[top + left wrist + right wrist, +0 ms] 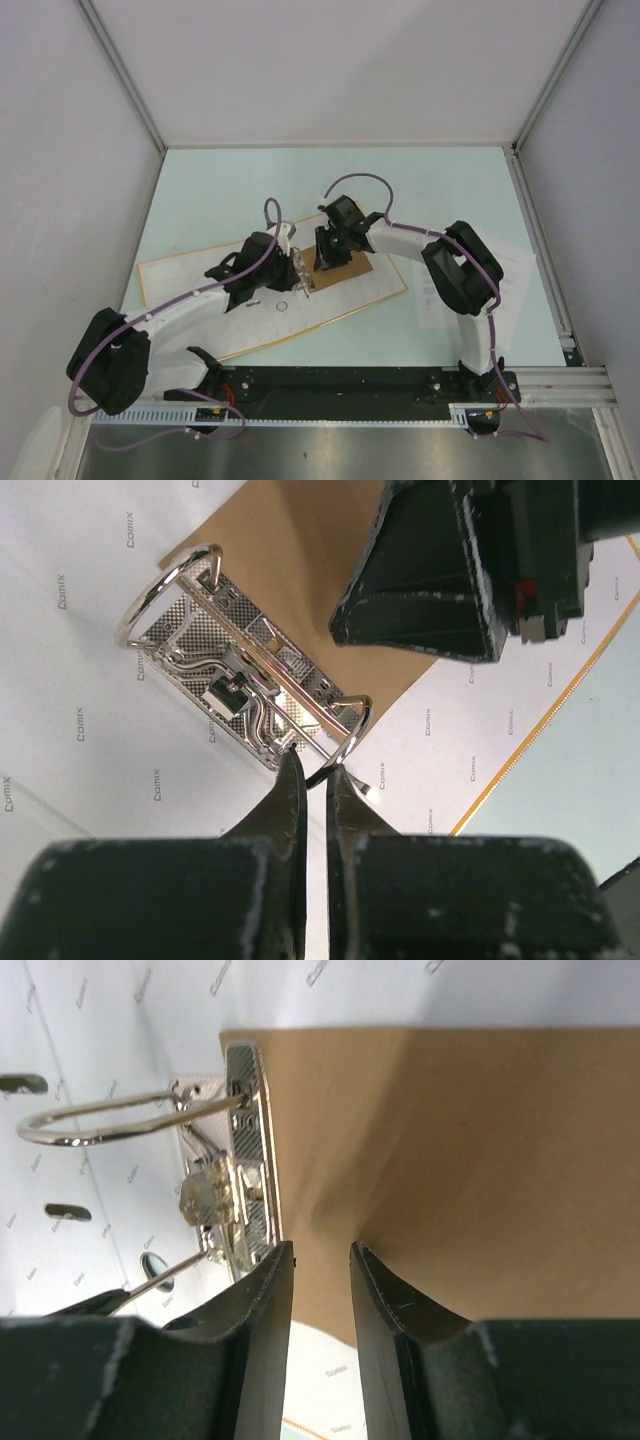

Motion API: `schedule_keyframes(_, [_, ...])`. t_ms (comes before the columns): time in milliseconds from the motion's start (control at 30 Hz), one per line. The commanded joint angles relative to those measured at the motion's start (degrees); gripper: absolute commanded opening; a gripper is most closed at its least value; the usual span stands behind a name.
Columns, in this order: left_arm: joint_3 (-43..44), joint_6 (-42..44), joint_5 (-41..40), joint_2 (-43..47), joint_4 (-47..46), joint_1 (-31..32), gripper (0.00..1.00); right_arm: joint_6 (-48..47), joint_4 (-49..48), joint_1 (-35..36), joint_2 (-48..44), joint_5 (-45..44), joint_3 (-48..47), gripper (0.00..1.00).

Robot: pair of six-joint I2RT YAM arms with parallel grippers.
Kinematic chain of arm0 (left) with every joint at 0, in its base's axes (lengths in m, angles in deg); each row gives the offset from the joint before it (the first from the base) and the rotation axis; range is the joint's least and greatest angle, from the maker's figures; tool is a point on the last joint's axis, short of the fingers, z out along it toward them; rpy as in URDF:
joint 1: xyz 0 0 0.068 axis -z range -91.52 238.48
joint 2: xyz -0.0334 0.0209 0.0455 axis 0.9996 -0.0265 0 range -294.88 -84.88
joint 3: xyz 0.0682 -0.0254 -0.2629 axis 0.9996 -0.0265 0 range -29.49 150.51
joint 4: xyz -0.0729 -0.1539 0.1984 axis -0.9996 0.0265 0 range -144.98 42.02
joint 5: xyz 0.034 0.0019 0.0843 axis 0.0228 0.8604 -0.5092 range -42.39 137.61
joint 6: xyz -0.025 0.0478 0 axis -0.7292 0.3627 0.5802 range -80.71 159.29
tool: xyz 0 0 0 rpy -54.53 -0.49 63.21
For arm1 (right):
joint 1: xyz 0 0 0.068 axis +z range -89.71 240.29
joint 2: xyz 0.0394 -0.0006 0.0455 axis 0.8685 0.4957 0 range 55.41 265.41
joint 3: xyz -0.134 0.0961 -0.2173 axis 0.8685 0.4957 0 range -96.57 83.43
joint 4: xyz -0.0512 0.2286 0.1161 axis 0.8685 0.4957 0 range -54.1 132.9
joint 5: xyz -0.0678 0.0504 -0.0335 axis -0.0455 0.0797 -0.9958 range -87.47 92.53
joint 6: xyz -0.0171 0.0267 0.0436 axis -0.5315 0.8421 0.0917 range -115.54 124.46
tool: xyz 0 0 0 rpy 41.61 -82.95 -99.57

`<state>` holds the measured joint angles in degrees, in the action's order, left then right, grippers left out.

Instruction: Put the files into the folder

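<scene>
The pale green table carries the folder, which lies open and flat, whitish inside up, between the middle and the left edge of the table, a little turned. The files lie flat near the right edge of the table, apart from the folder and partly covered by the right arm. A brown panel lies on the right part of the folder, and the metal ring clip sits just beside it. The left gripper is pressed together, pinching the wire of the near ring. The right gripper hangs over the brown panel with its jaws spread a little, nothing between them
</scene>
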<state>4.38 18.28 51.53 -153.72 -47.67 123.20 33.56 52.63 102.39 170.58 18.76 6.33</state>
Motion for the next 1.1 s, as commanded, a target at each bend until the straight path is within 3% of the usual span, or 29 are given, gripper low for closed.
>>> schedule_keyframes(0, [2.3,-6.9,3.2,-2.0,2.5,1.0,0.00,-3.3,9.3,1.3,2.3,0.2,-3.7,0.31])
schedule_keyframes(200, [2.3,-6.6,2.6,-3.0,2.2,1.9,0.00,-3.7,9.9,1.8,5.1,-0.8,-6.3,0.20])
schedule_keyframes(533, [1.7,-6.6,-0.3,-2.9,2.6,2.9,0.00,-2.9,14.6,2.7,9.3,-1.1,-15.7,0.25])
schedule_keyframes(833, [1.3,-5.9,-0.9,-2.1,3.1,3.0,0.00,-4.5,16.8,3.3,10.2,-1.1,-15.7,0.18])
schedule_keyframes(1067, [1.2,-4.8,-1.0,-1.8,3.2,2.9,0.00,-6.7,18.9,3.0,9.6,1.8,-14.7,0.22])
